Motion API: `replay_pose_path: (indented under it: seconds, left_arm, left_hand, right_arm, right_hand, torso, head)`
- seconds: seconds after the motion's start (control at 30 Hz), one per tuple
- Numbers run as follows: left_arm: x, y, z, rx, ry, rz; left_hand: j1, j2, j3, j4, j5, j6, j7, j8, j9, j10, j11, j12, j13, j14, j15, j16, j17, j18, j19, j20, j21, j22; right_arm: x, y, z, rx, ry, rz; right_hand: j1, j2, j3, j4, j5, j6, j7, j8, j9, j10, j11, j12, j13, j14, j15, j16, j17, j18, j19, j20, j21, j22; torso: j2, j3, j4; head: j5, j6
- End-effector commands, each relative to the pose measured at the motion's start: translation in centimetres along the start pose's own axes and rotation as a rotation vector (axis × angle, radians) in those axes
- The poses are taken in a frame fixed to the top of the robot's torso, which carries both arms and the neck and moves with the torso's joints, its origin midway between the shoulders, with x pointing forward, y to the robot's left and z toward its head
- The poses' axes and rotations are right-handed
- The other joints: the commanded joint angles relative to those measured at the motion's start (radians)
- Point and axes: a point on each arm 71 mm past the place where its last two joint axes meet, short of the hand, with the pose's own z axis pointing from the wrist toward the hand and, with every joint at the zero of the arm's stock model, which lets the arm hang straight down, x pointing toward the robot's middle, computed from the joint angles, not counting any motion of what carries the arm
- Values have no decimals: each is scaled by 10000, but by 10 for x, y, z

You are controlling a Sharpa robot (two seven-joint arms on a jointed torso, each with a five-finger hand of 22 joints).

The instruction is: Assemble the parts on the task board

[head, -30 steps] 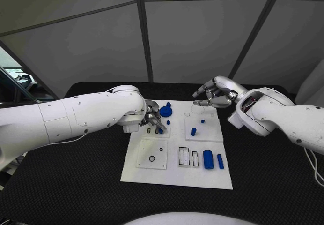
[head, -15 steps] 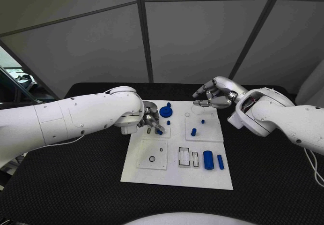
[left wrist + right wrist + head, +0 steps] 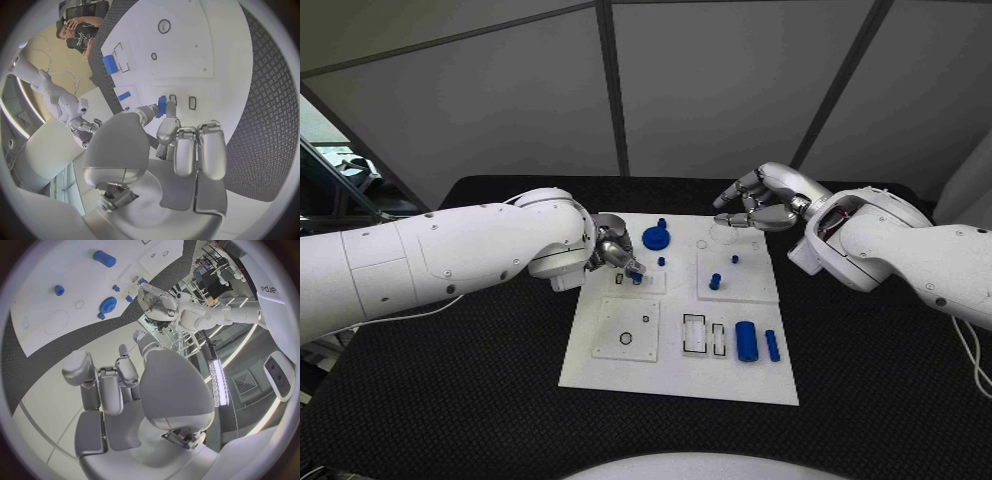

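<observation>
The white task board (image 3: pixel 678 375) lies in the middle of the black table. My left hand (image 3: pixel 615 254) hovers over its far left corner and pinches a small blue part (image 3: pixel 635 275) between thumb and finger. The same blue part (image 3: pixel 162 105) hangs just above two small slots (image 3: pixel 182 102) in the left wrist view. My right hand (image 3: pixel 762 206) hangs above the board's far right edge, fingers curled in, holding nothing. On the board are a blue gear (image 3: pixel 655 237), small pegs (image 3: pixel 661 261), a blue block (image 3: pixel 714 282), a cylinder (image 3: pixel 746 341) and a bar (image 3: pixel 772 345).
Black matting (image 3: pixel 459 400) surrounds the board on every side. Grey panels close off the table's far edge. The right wrist view shows the gear (image 3: pixel 109 304), the cylinder (image 3: pixel 104 258) and my left hand (image 3: pixel 156 297) across the board.
My left arm has drawn back a little to the left, and its hand with the blue part has shifted slightly over the same corner. The right hand has not moved.
</observation>
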Motion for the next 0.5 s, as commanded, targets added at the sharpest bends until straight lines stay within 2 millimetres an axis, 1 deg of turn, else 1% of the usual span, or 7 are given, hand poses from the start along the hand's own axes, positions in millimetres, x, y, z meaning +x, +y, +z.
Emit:
replay_pose_path:
  seconds: [0.03, 0.07, 0.1, 0.2, 0.47, 0.5]
  left_arm:
    - [-4, -2, -3, 289, -815, -598]
    - [-4, -2, -4, 308, -907, -628]
    - [-4, -1, -4, 323, -999, -651]
    - [-4, 1, -6, 338, -1371, -718]
    - [3, 5, -3, 353, -1832, -680]
    - [4, 5, -2, 350, -1843, -684]
  left_hand:
    - [-116, 24, 1597, -1553, 66, 17, -36, 46, 32, 84, -10, 56, 34, 1092, -47, 24, 2633, -1681, 447, -47, 43, 1637]
    - [-133, 12, 1621, -1567, 79, 20, -38, 53, 40, 97, -12, 69, 51, 1092, -48, 24, 2633, -1684, 454, -48, 50, 1649]
    - [-159, -5, 1658, -1588, 97, 28, -42, 64, 54, 120, -16, 93, 81, 1092, -51, 24, 2633, -1690, 469, -51, 65, 1674]
    - [-178, -25, 1690, -1613, 109, 38, -46, 75, 67, 150, -21, 125, 121, 1092, -55, 24, 2633, -1698, 489, -53, 85, 1706]
    - [-227, -68, 1779, -1668, 131, 66, -57, 101, 96, 196, -32, 164, 168, 1092, -65, 24, 2633, -1702, 503, -61, 97, 1729]
    - [-241, -77, 1798, -1677, 136, 73, -59, 106, 103, 214, -35, 183, 192, 1092, -67, 24, 2633, -1704, 507, -63, 101, 1736]
  right_arm:
    - [-1, 2, 0, -83, 7, -30]
    - [-1, 1, 0, -82, 6, -30]
    - [-1, 1, 0, -81, 4, -31]
    - [-1, 1, 0, -73, -10, -35]
    - [-2, 0, 1, -73, -24, -40]
    - [-1, 1, 1, -78, -19, -39]
  right_hand:
    - [-43, 40, 18, 42, 38, 76, 5, 62, 0, 38, -3, 68, 12, 645, -61, -9, 918, 150, 42, -30, -16, 9]
    - [-43, 40, 18, 42, 38, 76, 5, 62, 0, 38, -3, 68, 12, 645, -61, -9, 918, 150, 42, -30, -16, 9]
    - [-43, 40, 18, 42, 38, 76, 5, 62, 0, 38, -3, 68, 12, 645, -61, -9, 918, 150, 42, -30, -16, 9]
    - [-43, 40, 18, 42, 38, 76, 5, 62, 0, 38, -3, 68, 12, 645, -61, -9, 918, 150, 42, -30, -16, 9]
    - [-43, 40, 18, 42, 38, 76, 5, 62, 0, 38, -3, 68, 12, 645, -61, -9, 918, 150, 42, -30, -16, 9]
    - [-43, 40, 18, 42, 38, 76, 5, 62, 0, 38, -3, 68, 12, 645, -61, -9, 918, 150, 42, -30, -16, 9]
  torso:
    - [-8, 0, 17]
    - [-9, 2, 20]
    - [-3, -6, -1]
    - [-2, -6, -10]
    - [-1, -13, -8]
    - [-5, -14, -5]
  head:
    - [-3, -34]
    - [-3, -40]
    - [13, -37]
    - [27, -44]
    - [44, -61]
    - [49, -48]
